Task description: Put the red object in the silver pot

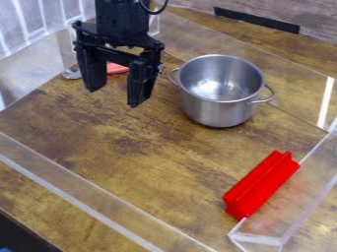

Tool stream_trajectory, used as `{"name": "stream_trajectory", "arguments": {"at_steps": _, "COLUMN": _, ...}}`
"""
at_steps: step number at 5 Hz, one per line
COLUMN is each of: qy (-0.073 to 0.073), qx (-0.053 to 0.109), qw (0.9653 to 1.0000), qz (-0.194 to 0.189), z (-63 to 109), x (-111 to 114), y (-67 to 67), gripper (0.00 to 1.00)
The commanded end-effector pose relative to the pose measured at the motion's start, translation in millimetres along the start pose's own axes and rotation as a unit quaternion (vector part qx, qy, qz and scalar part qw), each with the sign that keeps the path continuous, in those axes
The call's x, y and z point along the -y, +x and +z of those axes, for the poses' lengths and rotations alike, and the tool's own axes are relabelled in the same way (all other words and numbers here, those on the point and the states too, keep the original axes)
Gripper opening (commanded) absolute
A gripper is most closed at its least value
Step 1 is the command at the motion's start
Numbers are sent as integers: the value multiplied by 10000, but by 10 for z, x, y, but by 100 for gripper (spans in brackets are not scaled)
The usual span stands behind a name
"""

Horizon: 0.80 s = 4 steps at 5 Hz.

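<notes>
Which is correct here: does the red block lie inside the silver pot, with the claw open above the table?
Not quite: the camera view shows the red block on the table, outside the silver pot. The rest is right: the claw is open above the table.
</notes>
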<state>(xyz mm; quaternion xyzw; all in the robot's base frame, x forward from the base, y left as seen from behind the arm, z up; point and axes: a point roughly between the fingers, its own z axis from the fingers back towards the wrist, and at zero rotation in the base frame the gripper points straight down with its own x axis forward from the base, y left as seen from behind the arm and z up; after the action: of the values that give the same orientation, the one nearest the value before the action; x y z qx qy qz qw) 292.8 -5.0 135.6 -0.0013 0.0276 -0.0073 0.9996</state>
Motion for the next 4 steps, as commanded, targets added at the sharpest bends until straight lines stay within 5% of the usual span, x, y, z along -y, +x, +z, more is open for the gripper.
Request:
{"name": "stream_trajectory", "arguments": {"at_steps": 1, "qy": -19, "qx": -156, "qw": 9999, "qz": 52, "z": -233, "x": 110, "y": -70, "gripper": 100}}
{"name": "stream_trajectory", "arguments": {"at_steps": 3, "qy": 29, "qx": -18, "qw": 9990, "qz": -438, "z": -398, "x": 1045, "y": 269, "gripper": 100}}
{"name": "stream_trajectory", "arguments": {"at_steps": 4, "qy": 116, "qx": 108, "qw": 9948, "qz": -1008, "z": -420, "x": 1436, "y": 302, "gripper": 100}}
